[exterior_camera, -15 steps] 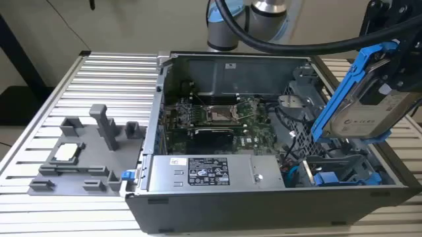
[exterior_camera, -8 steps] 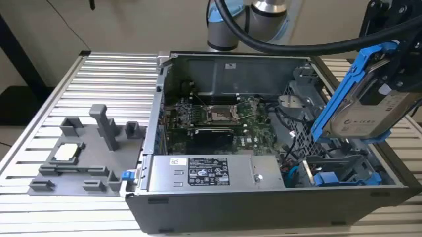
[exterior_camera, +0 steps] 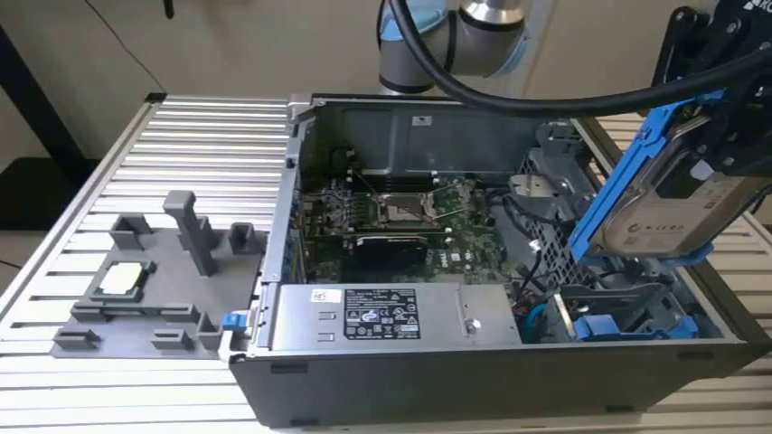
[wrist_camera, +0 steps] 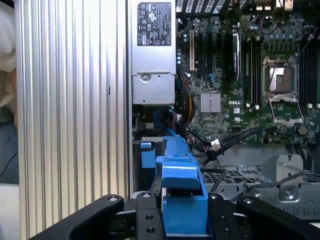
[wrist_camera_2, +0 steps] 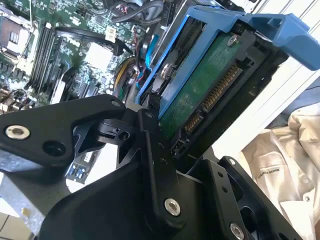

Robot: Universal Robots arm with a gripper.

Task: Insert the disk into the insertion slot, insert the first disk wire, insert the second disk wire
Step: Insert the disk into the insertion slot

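Step one in hand: the gripper (exterior_camera: 714,136), closed on the disk (exterior_camera: 666,212), holds it tilted above the insertion slot (exterior_camera: 617,324), unseated; entry likely calls for squaring it to the rails.

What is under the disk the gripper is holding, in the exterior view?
Below the tilted disk, the insertion slot with blue rails lies inside the computer case. The disk covers part of the perforated cage behind it.

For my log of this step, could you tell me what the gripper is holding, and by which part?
The gripper holds the disk, clamped from both sides near its raised end.
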